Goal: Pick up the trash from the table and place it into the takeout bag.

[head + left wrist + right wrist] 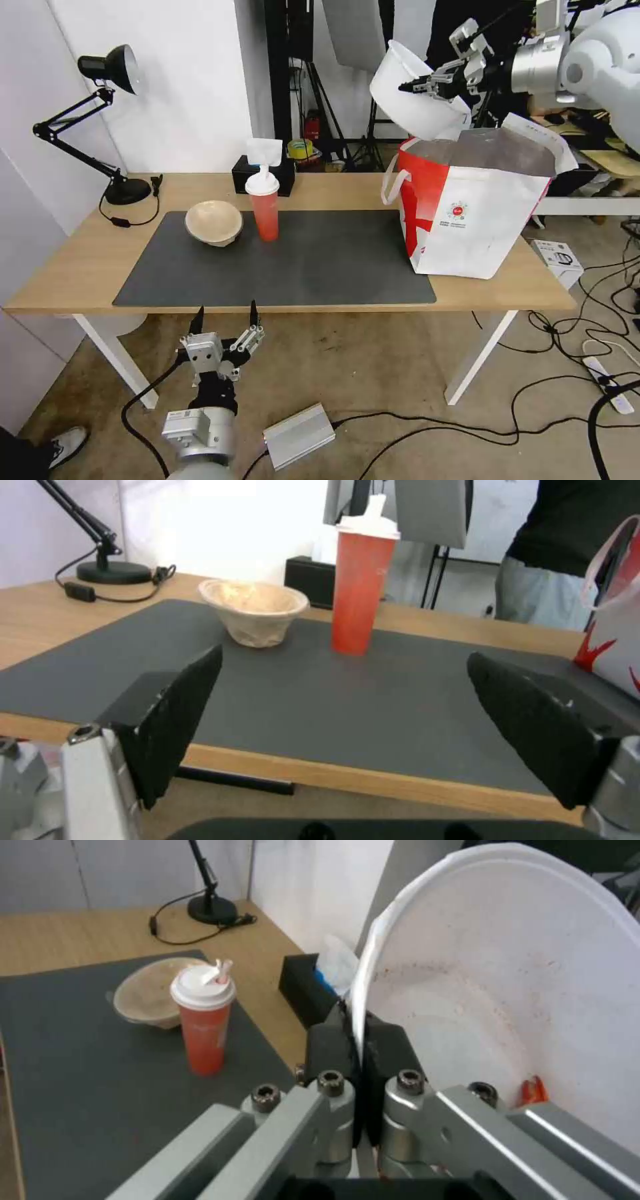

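My right gripper (408, 86) (355, 1037) is shut on the rim of the white plastic bowl (415, 93) (507, 985), holding it tilted in the air above the open takeout bag (471, 208) at the table's right end. Red scraps cling inside the bowl. The red drink cup (264, 205) (359, 587) (202, 1022) stands upright on the dark mat (280, 263), with the beige paper bowl (213, 223) (255, 611) (143, 997) to its left. My left gripper (225, 319) (340, 730) hangs open below the table's front edge.
A black desk lamp (100, 120) stands at the table's (60, 273) back left and a black tissue box (263, 173) behind the cup. Cables, a power strip (610, 383) and a small white box (559, 260) lie on the floor to the right.
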Controlling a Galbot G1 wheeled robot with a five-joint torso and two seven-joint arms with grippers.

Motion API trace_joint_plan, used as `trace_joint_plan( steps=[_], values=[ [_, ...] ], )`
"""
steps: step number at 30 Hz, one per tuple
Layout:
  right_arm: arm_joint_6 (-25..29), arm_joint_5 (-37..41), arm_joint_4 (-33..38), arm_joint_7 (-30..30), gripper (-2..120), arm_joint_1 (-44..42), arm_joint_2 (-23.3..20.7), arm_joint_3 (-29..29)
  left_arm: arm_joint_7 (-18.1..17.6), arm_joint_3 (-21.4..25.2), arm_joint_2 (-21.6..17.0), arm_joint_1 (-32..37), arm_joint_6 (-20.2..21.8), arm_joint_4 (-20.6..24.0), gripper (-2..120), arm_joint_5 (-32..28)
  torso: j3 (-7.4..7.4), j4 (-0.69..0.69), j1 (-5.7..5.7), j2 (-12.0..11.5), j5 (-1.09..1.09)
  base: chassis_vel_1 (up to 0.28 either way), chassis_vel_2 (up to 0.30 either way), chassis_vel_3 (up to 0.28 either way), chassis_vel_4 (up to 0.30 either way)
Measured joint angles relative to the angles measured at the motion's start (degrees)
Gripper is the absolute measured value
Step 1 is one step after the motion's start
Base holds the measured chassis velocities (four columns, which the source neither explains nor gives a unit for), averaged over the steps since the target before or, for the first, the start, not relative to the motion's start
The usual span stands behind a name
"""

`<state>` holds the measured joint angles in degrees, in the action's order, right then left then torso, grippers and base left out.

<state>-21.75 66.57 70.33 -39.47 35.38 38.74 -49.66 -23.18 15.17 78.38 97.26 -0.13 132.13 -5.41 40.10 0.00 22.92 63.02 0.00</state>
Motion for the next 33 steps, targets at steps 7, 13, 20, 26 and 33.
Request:
trace_joint_plan(
  steps=[7, 13, 20, 26, 33],
  values=[
    [0.35, -0.48, 1.06, 0.02, 0, -3.00, -1.81, 2.02, 0.00, 0.12, -0.12, 0.48, 0.02, -0.17, 97, 0.32, 0.00, 0.00, 0.00, 0.00, 0.01, 0.000, 0.000, 0.000, 0.000],
    [0.41, -0.70, 1.43, -0.02, 0, -4.33, -2.31, 3.09, -0.11, 0.18, 0.09, 0.60, 0.02, -0.17, 97, 0.72, 0.00, 0.00, 0.00, 0.00, 0.00, 0.000, 0.000, 0.000, 0.000],
    [0.73, -1.27, 1.48, -0.23, 0, -6.68, -3.66, 4.45, -0.42, 0.27, 0.22, 0.95, 0.02, -0.15, 97, 1.11, 0.00, 0.00, 0.00, 0.00, 0.00, 0.000, 0.000, 0.000, 0.000],
    [0.91, -1.53, 2.13, -0.23, 0, -8.11, -4.26, 5.52, -0.41, 0.34, 0.18, 0.86, 0.02, -0.17, 97, 1.11, 0.00, 0.00, 0.00, 0.00, 0.00, 0.000, 0.000, 0.000, 0.000],
    [1.04, -1.67, 2.40, -0.23, 0, -9.95, -4.72, 6.82, -0.42, 0.43, 0.16, 0.95, 0.02, -0.20, 97, 1.10, 0.00, 0.00, 0.00, 0.00, 0.00, 0.000, 0.000, 0.000, 0.000]
  ],
)
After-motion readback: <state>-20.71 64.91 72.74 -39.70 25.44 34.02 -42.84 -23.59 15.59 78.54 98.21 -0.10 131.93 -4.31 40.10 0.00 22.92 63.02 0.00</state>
